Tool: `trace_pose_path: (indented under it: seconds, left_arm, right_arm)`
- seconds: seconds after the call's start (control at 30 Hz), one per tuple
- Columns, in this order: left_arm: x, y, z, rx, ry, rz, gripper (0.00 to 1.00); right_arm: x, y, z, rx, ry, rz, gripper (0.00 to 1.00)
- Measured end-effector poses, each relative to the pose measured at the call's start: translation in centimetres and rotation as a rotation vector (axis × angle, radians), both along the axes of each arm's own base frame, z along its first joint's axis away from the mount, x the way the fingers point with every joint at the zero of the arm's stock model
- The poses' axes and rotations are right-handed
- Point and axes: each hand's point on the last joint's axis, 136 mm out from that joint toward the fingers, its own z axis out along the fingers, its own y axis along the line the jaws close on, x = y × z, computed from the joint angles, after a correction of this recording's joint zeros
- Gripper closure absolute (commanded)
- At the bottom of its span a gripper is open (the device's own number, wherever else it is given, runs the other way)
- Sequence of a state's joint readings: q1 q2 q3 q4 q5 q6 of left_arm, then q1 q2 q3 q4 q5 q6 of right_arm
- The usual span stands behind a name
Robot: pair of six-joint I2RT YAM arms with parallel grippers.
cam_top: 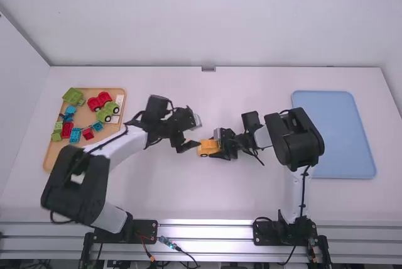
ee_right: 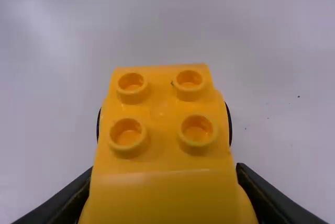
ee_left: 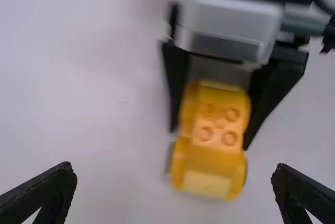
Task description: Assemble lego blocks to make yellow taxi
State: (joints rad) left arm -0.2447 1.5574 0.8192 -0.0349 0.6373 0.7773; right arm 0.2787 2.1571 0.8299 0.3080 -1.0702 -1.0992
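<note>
White worktop (cam_top: 188, 197) underlies the yellow car (ee_right: 162, 140), likely light, rigid, slick. Right pincer (ee_left: 209, 139) grips its sides, probably the surest hold; left pincer (ee_left: 174, 167) gapes empty.

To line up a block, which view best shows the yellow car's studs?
The right wrist view: all four studs stand large and unblocked. The left wrist view shows all four, smaller. In the high view the car is too small to make them out.
</note>
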Motion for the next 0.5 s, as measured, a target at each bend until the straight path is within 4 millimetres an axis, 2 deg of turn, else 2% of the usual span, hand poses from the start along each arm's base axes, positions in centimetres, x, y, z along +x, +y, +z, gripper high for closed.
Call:
trace_pose_path:
  seconds: [0.07,0.17,0.23,0.5]
  left_arm:
    - [0.9,2.5,2.7,-0.036,-0.057,0.086,0.01]
    - [1.1,5.0,4.1,-0.055,-0.077,0.175,0.01]
    - [0.5,5.9,3.9,-0.063,-0.075,0.210,0.01]
    - [-1.2,6.2,1.4,-0.097,-0.125,0.235,0.01]
  right_arm:
    - [0.0,0.0,0.0,0.000,0.001,-0.001,0.22]
    - [0.0,0.0,0.0,0.002,-0.004,0.000,0.13]
    - [-0.1,0.2,0.0,0.001,-0.002,0.005,0.11]
    - [-0.4,1.2,0.9,0.040,0.008,0.035,0.12]
